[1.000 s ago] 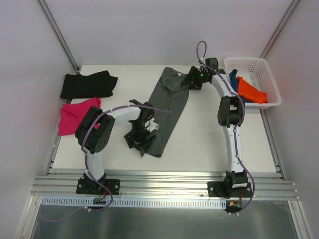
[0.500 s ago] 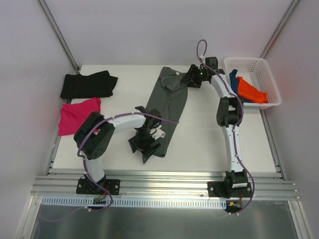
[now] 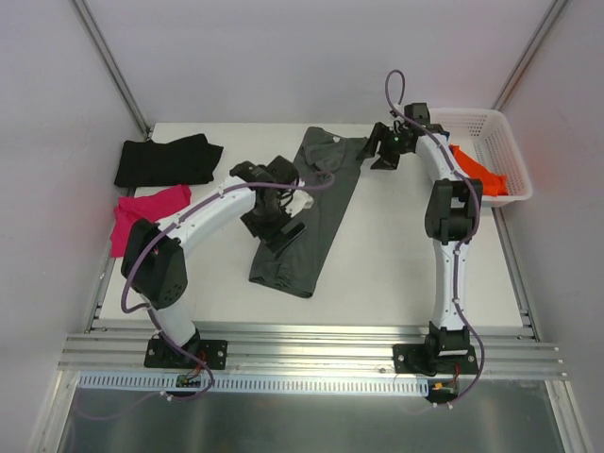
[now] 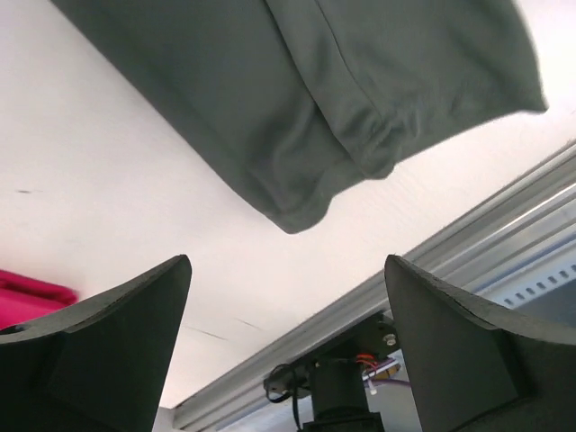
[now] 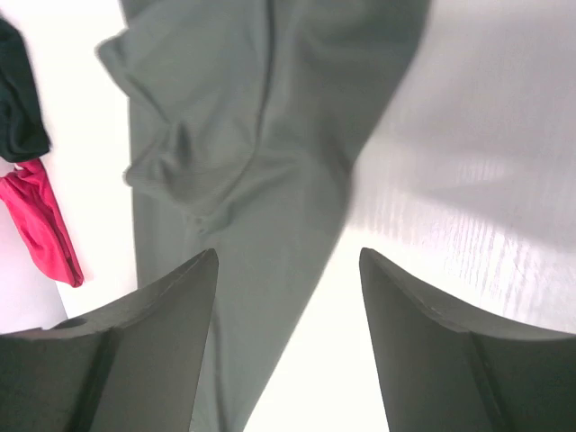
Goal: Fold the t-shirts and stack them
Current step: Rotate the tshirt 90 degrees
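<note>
The dark grey t-shirt lies as a long narrow strip down the middle of the table, also seen in the left wrist view and the right wrist view. My left gripper hovers over its middle, open and empty. At the shirt's far right corner my right gripper is also open with nothing in it. A black t-shirt lies folded at the far left. The magenta t-shirt sits just in front of it. The orange t-shirt lies in the basket.
A white lattice basket stands at the far right corner. The table's metal front rail runs along the near edge, with the left arm's base below it. Grey walls enclose the sides.
My left gripper has moved from the grey shirt's near end up over its middle, and the near hem now lies flat. The right gripper has drawn back to the right off the shirt's far end.
</note>
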